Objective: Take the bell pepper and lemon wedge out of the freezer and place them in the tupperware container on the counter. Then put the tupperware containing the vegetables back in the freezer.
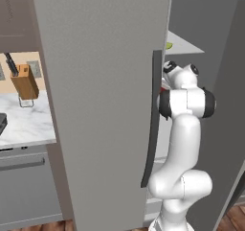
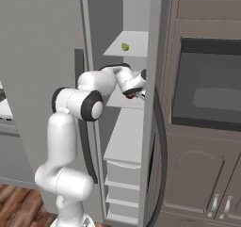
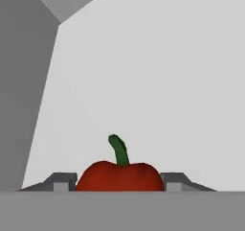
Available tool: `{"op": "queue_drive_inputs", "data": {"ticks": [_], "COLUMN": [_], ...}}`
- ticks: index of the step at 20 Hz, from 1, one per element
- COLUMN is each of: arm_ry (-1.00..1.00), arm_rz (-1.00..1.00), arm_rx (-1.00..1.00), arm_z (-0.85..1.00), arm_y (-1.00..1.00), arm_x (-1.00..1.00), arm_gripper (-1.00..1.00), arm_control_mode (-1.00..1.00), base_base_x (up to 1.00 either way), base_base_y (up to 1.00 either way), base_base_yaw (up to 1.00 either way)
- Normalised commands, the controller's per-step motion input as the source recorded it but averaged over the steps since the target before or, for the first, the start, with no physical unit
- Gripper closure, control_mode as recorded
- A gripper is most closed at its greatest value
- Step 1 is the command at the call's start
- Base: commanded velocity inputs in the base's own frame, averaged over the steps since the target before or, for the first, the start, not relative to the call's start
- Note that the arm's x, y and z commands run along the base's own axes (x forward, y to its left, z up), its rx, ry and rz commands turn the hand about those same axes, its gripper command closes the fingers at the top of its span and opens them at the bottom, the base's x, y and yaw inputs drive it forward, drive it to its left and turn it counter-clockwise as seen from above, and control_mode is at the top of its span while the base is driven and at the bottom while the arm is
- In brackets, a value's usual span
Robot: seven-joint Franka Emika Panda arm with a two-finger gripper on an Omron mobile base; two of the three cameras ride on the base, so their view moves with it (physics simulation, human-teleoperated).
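Fingertips (image 3: 60,181) of the gripper (image 3: 119,183) bracket the bell pepper (image 3: 119,176) on a freezer (image 1: 105,81) shelf, whether touching is unclear; squeezing evenly at its widest flanks looks safest before lifting.

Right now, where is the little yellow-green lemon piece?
The lemon wedge lies on an upper freezer shelf, one shelf above the gripper in the right base view.

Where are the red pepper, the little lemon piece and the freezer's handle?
bell pepper (image 3: 119,176), hand view, its red body.
lemon wedge (image 2: 125,46), right base view, its middle.
freezer handle (image 1: 152,124), left base view, mid-length.
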Motion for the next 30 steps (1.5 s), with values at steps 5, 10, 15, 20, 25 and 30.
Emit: {"op": "queue_drive_inputs", "data": {"ticks": [5,10,15,20,25,30], "arm_ry": [0.07,0.0,-0.04,-0.06,0.0,0.0], "arm_rz": [0.03,0.03,0.06,0.1,0.03,0.0], "arm_rx": [0.0,0.0,0.0,0.0,-0.01,0.0], "arm_z": [-0.54,-0.52,-0.39,-0.03,0.06,0.22], "arm_y": [0.06,0.02,0.4,0.5,0.01,0.0], "arm_x": [-0.17,-0.63,-0.91,-0.97,-1.0,-0.94], "arm_gripper": [1.0,1.0,1.0,1.0,1.0,1.0], "arm_control_mode": [-1.0,-1.0,-1.0,-1.0,-1.0,-1.0], "base_base_x": [0.0,0.0,0.0,0.0,0.0,0.0], "base_base_y": [0.0,0.0,0.0,0.0,0.0,0.0], "base_base_yaw": [0.0,0.0,0.0,0.0,0.0,0.0]}}
